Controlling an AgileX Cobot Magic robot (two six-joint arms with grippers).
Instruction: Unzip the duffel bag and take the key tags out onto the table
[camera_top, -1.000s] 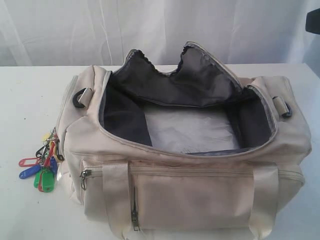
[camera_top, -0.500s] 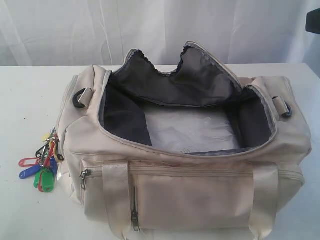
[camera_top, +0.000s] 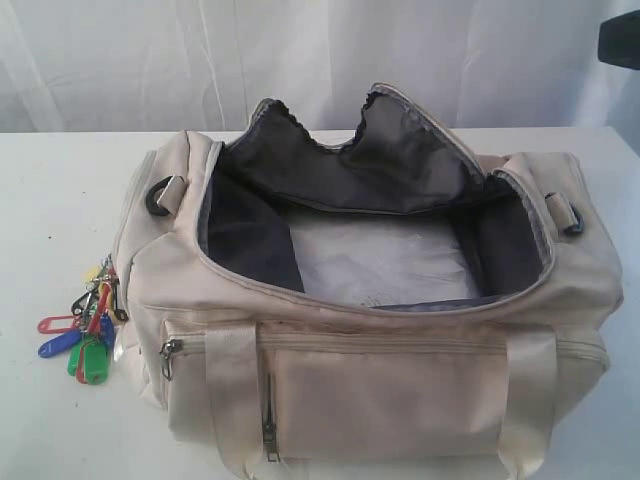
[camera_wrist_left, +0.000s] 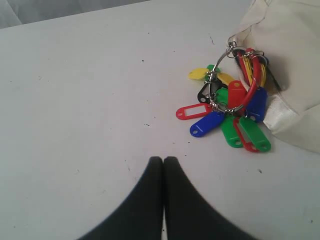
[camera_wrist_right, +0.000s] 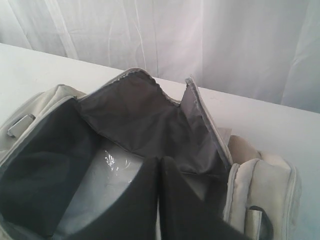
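The large cream fabric duffel bag (camera_top: 380, 390) sat on the wide white counter (camera_top: 60, 190) with its main zipper undone. Its top flap (camera_top: 400, 150) stood folded back, showing the dark grey lining. Through the open mouth the pale, slightly glossy floor of the bag (camera_top: 380, 262) was visible. Two cream webbing handles (camera_top: 235, 400) ran down the near side on either side of a front pocket, and a dark metal zipper pull (camera_top: 268, 430) hung on that pocket.

The small bunch of red, blue, green and yellow plastic key tags (camera_top: 82, 335) lay outside the bag on the counter, just beside its left end. In the left wrist view the tags' metal ring (camera_wrist_left: 231, 80) rested against the cream fabric, and the tags fanned out flat on the white surface.

The left tool (camera_wrist_left: 163, 160) had its two black fingers pressed together with no gap and held nothing. It pointed at bare counter near the key tags but clear of them.

The right tool (camera_wrist_right: 160, 160) was likewise closed finger to finger and empty, aimed at the bag's open mouth and grey lining. A white curtain (camera_top: 300, 50) hung behind the counter.
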